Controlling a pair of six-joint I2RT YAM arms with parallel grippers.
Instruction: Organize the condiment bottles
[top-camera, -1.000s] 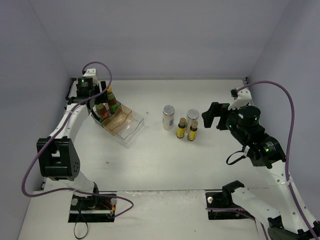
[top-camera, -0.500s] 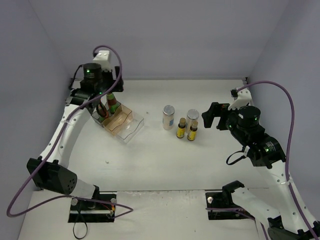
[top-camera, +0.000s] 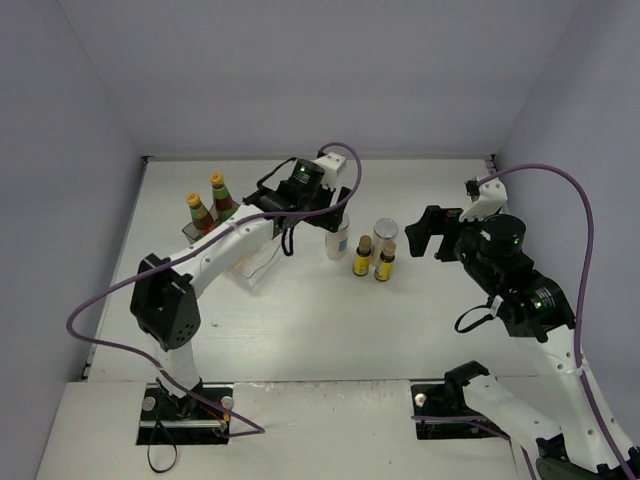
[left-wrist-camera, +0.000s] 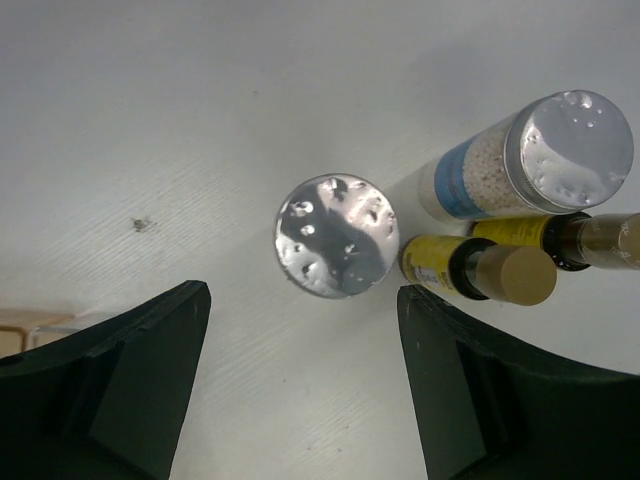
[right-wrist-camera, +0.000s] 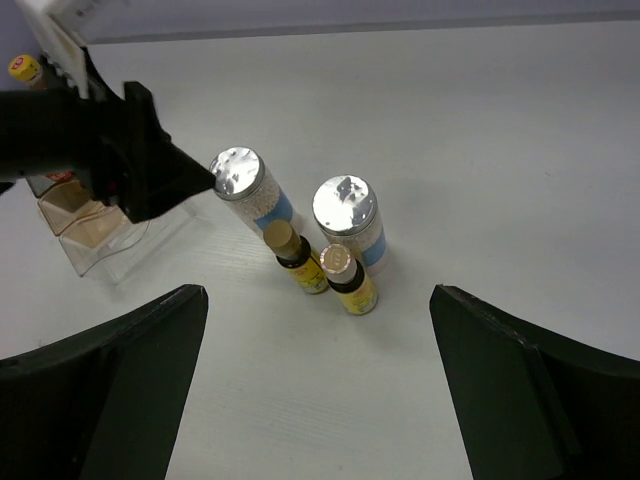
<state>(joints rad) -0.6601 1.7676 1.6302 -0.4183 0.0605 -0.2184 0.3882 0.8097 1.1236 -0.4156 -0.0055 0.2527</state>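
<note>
Top view: the dark sauce bottles (top-camera: 222, 198) stand upright at the back of the clear rack (top-camera: 256, 264). The left gripper (top-camera: 330, 216) hangs over the nearer silver-lidded jar (top-camera: 339, 241), just right of the rack. The farther silver-lidded jar (top-camera: 385, 232) and the short yellow-labelled bottles (top-camera: 362, 256) stand further right of the rack. The right gripper (top-camera: 425, 232) is furthest from the rack. Left wrist view: fingers spread, flanking the nearer jar's lid without contact. Right wrist view: fingers spread wide and empty. Both jars and both short bottles are upright on the table (right-wrist-camera: 520, 130), right of the rack.
</note>
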